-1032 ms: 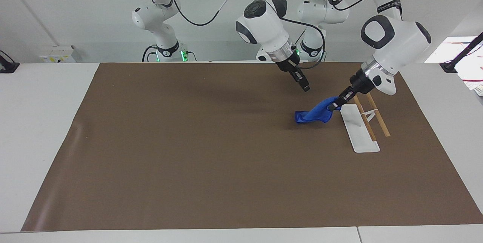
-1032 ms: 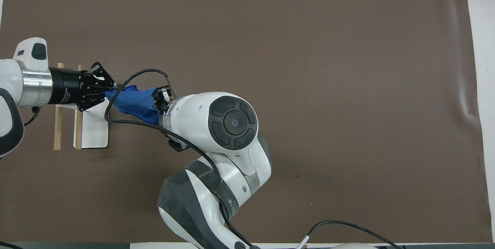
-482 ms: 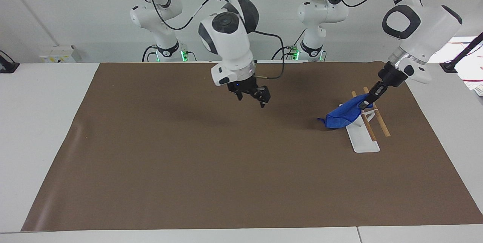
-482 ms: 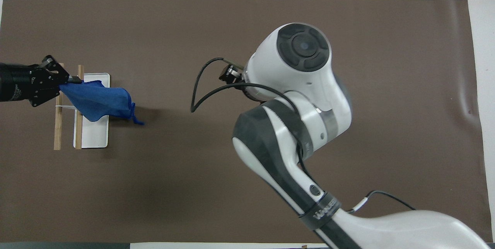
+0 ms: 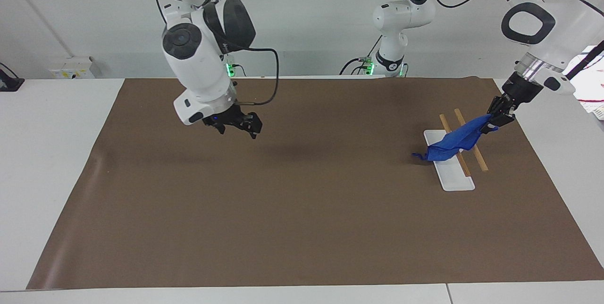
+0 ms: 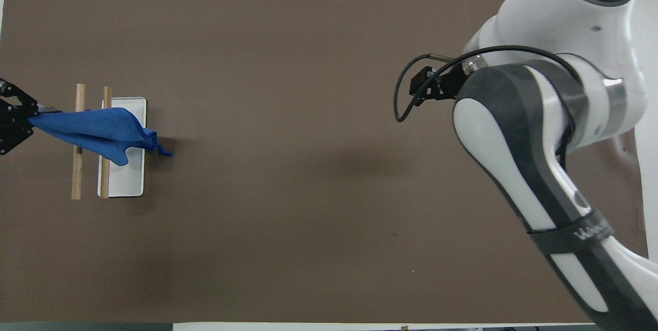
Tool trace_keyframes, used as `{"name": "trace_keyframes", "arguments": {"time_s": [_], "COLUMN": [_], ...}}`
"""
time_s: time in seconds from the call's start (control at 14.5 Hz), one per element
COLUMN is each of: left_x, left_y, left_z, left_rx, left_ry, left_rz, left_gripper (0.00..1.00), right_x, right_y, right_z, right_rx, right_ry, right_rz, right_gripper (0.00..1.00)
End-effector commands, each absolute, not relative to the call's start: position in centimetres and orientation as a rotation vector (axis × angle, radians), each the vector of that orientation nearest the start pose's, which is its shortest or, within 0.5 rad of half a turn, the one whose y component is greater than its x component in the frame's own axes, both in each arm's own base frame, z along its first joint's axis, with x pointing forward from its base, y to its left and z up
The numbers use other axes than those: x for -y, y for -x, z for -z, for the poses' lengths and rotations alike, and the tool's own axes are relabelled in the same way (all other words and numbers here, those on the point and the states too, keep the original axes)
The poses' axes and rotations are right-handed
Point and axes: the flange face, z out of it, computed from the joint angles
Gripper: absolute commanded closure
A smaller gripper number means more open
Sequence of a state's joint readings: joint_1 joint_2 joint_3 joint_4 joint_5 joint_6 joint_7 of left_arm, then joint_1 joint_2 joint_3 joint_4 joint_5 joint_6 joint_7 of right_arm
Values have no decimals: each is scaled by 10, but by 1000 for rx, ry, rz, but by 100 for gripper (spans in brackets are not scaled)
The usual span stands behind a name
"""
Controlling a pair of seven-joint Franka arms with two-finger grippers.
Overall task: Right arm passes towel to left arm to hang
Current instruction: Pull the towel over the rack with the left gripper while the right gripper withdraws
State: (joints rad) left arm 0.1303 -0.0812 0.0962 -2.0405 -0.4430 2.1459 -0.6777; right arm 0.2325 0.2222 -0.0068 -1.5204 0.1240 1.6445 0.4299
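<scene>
A white table [image 5: 56,153] is covered by a large brown mat [image 5: 283,209]. Toward the left arm's end, a white rack base [image 5: 450,176] with two wooden rails [image 5: 477,155] stands on the mat.

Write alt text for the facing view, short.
The left gripper holds a blue towel by one corner, draping it across a small wooden-rail rack at the left arm's end of the brown mat. The right gripper hangs open and empty over the mat.

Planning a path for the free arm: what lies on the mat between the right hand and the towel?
Nothing: the overhead view shows bare brown mat between the right hand and the towel.
</scene>
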Motion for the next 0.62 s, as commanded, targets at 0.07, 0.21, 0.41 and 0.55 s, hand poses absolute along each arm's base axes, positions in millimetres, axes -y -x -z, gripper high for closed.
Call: {"name": "trace_keyframes", "arguments": {"time_s": [0.07, 0.21, 0.41, 0.55], "left_x": [-117, -125, -132, -121], "left_y": [-531, -531, -532, -529], "left_z": [-499, -499, -502, -516], "left_rx": [2256, 2355, 2442, 2488], "left_ry": [2774, 2696, 2626, 2609], "left_rz": [346, 402, 411, 403], "left_gripper": [100, 100, 100, 100], "right_x": [-59, -42, -10, 11], "right_y": [-571, -551, -533, -528], "right_z": [-579, -605, -611, -595], "right_rx": [-141, -93, 6, 13], "right_ry": [3067, 3178, 3197, 3176], "right_rz": [-229, -216, -228, -189], "right_gripper": [0, 0, 0, 0]}}
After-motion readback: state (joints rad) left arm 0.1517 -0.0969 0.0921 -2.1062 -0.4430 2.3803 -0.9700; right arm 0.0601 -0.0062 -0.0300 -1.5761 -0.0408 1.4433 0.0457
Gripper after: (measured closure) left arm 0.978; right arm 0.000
